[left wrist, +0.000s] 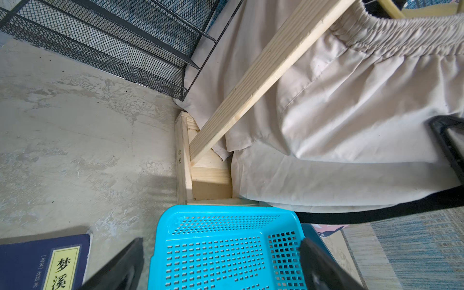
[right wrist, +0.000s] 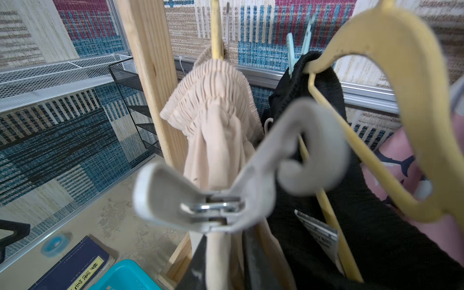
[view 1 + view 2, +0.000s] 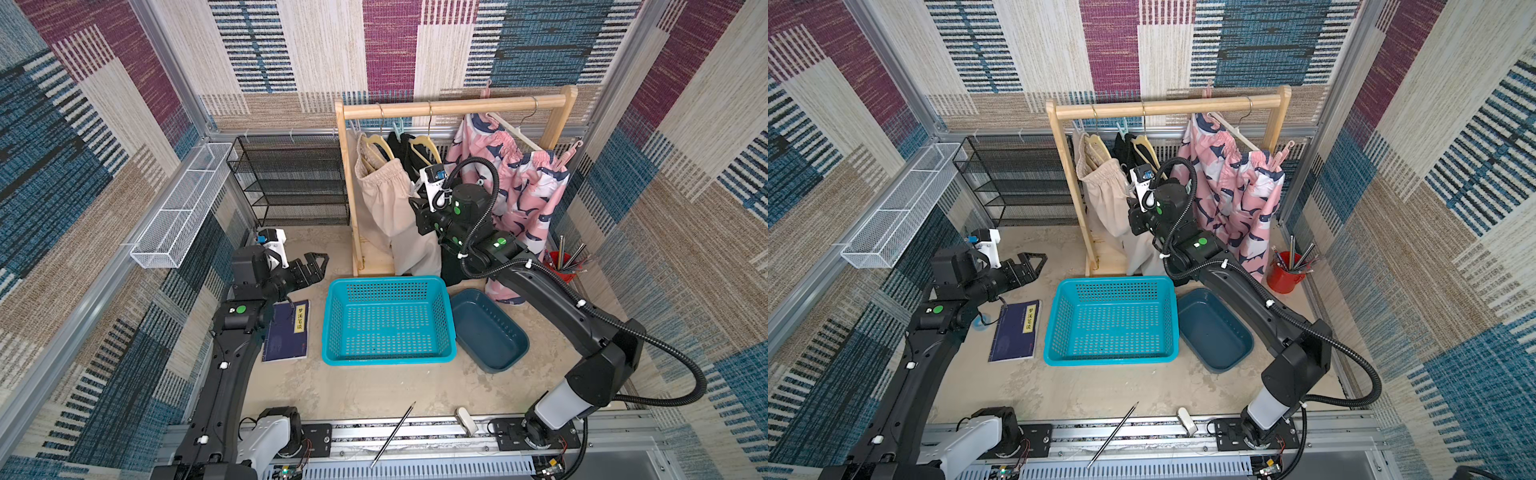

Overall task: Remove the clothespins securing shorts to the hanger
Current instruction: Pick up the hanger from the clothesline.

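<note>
1. The right pincer (image 2: 226, 261) looks pressed onto the bottom end of a white plastic clothespin (image 2: 226, 200) with a curly hook. The wrist view is blurry, so I can't be sure the hold is firm.
2. That clothespin is up at the wooden clothes rack (image 3: 453, 107), between the soft beige shorts (image 2: 213, 113) and the black shorts (image 2: 376, 238). I cannot tell if it is biting any cloth.
3. The clip is thin and smooth. It could pop out of the pincer and land on the table, not in the bright blue plastic basket (image 3: 386, 279) full of holes.
4. If the clip does bite cloth, a hard pull could drag the beige shorts down. It could also knock the curved yellow hanger (image 2: 401, 75) just beside it and make it swing.
5. The spot is tight, so the wrist could bump the black shorts.
6. A mint-green clothespin (image 2: 292, 52) sits on the far end of the black shorts. A pink clothespin (image 3: 575, 149) sits by the pink shark-print shorts (image 3: 519, 183).
7. The right arm stretches long, up and forward from its base. Its wrist turns sideways into the gap between the two pairs of shorts.
8. The left arm is low and bent. The left pincer (image 3: 318, 268) is spread wide, holds nothing, and points toward the foot of the rack.
</note>
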Motion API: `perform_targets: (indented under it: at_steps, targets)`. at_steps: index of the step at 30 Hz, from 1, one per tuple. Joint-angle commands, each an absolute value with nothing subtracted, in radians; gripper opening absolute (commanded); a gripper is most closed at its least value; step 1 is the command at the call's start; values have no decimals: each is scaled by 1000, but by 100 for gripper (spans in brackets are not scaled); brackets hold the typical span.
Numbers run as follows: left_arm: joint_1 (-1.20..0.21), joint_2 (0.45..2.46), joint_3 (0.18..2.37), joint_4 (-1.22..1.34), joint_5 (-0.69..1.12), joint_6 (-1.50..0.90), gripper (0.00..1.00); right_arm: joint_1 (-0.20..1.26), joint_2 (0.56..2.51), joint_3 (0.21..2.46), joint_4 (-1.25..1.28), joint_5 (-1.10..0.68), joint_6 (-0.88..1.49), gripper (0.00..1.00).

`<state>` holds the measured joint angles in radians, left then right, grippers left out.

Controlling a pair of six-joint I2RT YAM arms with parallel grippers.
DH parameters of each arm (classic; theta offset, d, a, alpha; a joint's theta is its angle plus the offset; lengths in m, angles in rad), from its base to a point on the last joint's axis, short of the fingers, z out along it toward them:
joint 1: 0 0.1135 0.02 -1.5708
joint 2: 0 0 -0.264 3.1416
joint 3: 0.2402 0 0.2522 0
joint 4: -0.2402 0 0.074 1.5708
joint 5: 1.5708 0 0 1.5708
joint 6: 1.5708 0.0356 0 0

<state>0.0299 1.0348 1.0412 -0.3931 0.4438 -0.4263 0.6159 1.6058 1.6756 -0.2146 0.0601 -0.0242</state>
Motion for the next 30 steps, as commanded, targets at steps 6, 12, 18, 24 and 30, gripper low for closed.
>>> perform_targets:
  at_steps: [6, 12, 18, 24, 30]
  targets:
    - [30, 1037, 1060, -377, 457, -438, 99, 608, 1591, 1720, -163, 22, -59, 7]
    - [29, 1035, 1055, -369, 458, -444, 99, 595, 1593, 1756, -176, 6, -65, 5]
    - [30, 1029, 1058, -369, 461, -436, 99, 591, 1571, 1755, -188, 2, -47, 4]
    - [30, 1033, 1067, -362, 477, -430, 99, 588, 1529, 1716, -207, 17, -25, 3]
    - [30, 1049, 1071, -344, 506, -441, 99, 586, 1451, 1643, -224, 0, 5, 2]
